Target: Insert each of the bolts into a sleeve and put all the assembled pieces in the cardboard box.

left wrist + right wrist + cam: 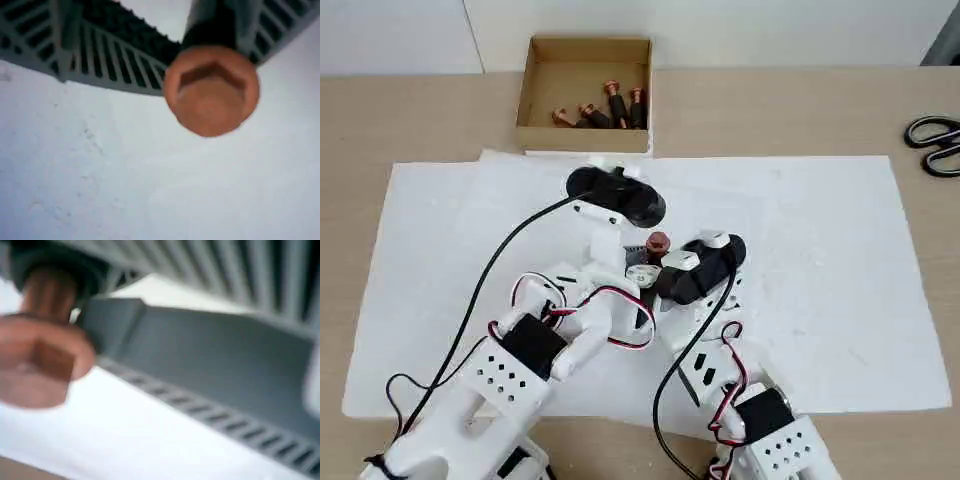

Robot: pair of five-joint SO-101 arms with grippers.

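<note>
Bolt (pixel 657 241) and sleeve (pixel 210 22) meet at the middle of the white paper sheet (pixel 820 280), where the two arms come together. The left gripper (pixel 215 30) appears pressed onto the dark sleeve, a ribbed finger on either side of it. The bolt's round copper head faces back toward that arm's camera. From the right wrist, the bolt's shaft (pixel 47 290) runs from the head into the mouth of the sleeve, with some shaft still bare, so the bolt looks only part-way in. The right gripper (pixel 115 305) sits just beside the bolt; whether it is spread or closed cannot be told.

From above, the bolt stands roughly upright, head up, so seating it likely calls for a push straight down its long axis. The cardboard box (pixel 530 90) lies beyond the grippers at the far side of the table (pixel 380 110), already holding four assembled pieces (pixel 605 108). The left arm, with the sleeve in its grasp, looks the better placed to carry the piece there. Scissors (pixel 935 143) rest well apart at the table's edge
</note>
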